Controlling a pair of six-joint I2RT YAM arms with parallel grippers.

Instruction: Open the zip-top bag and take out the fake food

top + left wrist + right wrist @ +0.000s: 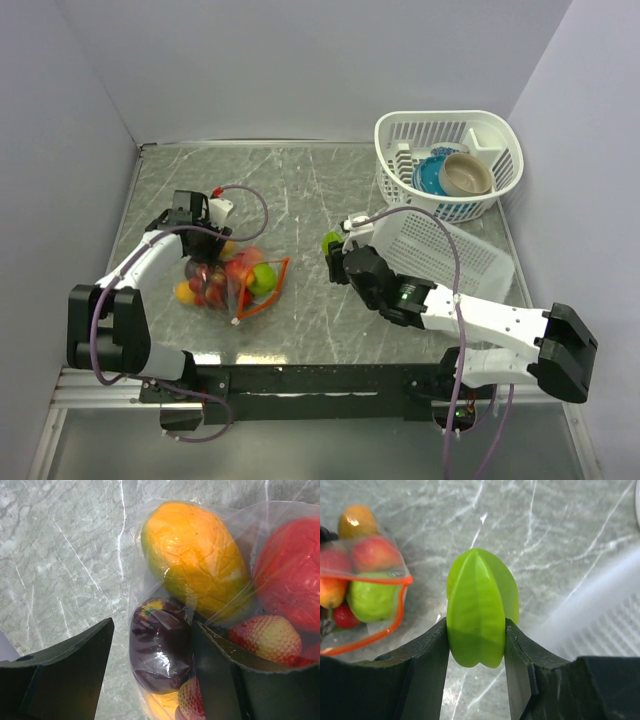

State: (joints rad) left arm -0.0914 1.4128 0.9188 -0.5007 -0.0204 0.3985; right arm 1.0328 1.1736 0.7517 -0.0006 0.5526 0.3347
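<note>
The zip-top bag (232,282) lies at the left of the table, its orange-red zip strip (268,298) standing open toward the middle. It holds several pieces of fake food (248,272), red, orange, yellow and green. My left gripper (205,258) is open at the bag's closed far end. In the left wrist view its fingers (75,665) straddle a dark purple fruit (160,650) inside the bag (150,580). My right gripper (333,252) is shut on a green star fruit (479,605), held above the table right of the bag's mouth (395,625).
A white basket (400,130) at the back right holds a blue bowl (432,175) and a beige bowl (466,175). A white slotted tray (450,255) lies in front of it, right beside my right arm. Walls close in the table's left, back and right.
</note>
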